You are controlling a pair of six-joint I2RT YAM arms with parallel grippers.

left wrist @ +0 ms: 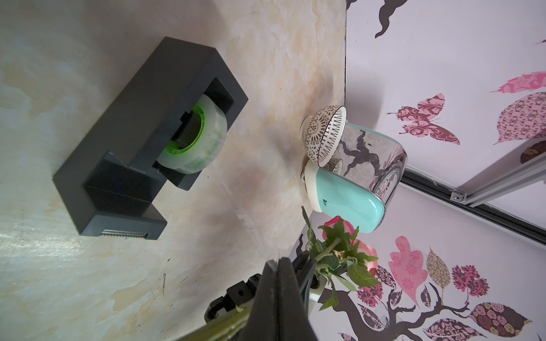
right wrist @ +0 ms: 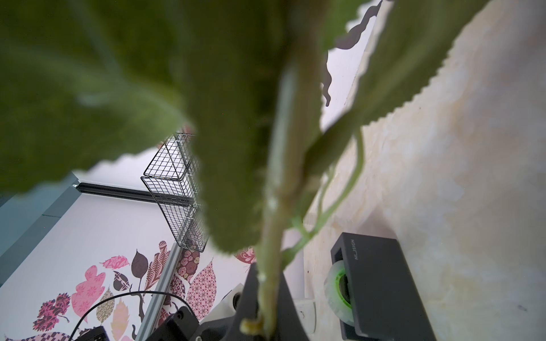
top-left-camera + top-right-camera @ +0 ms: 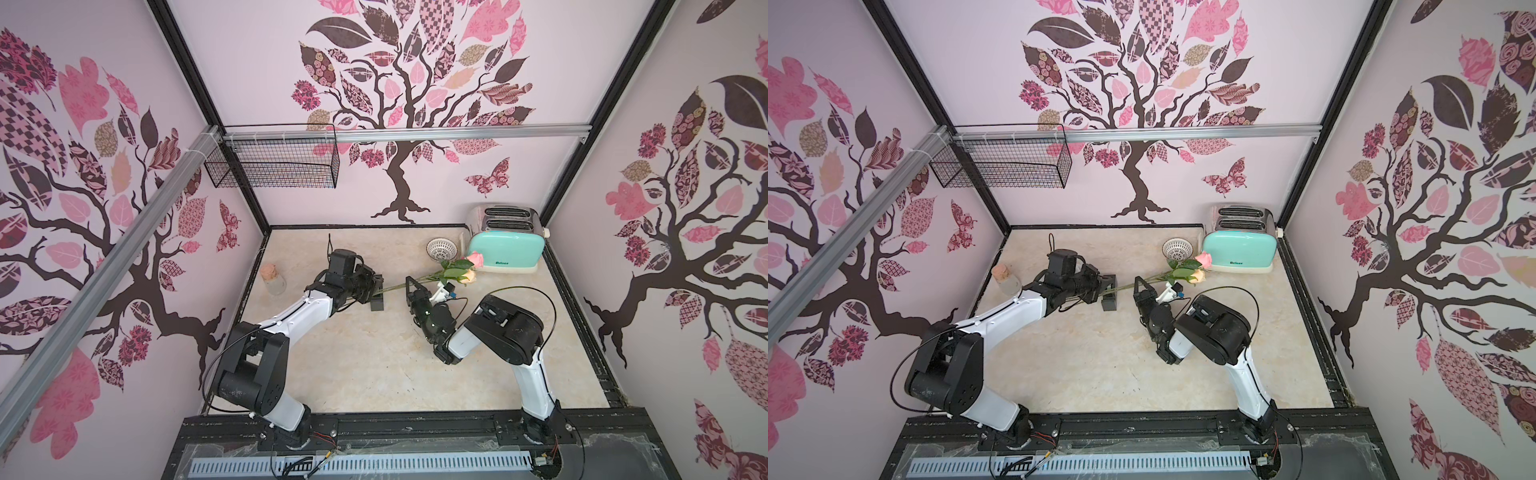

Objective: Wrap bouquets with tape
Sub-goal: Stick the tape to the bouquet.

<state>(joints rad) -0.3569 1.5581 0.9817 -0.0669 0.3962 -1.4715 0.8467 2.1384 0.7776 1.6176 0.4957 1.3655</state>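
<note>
The bouquets' roses hang level above the table, held by the stems in my right gripper only. Pink and peach blooms point toward the toaster. My left gripper is shut on a strip of clear tape, directly above the black dispenser holding the tape. My right gripper is shut on the stems just below the leaves. Blurred leaves fill much of the right wrist view, where the tape shows beside the jaws.
A mint toaster and a white mesh bowl stand at the back right. A corked glass flask sits by the left wall. A black wire basket hangs from the rail on the back wall.
</note>
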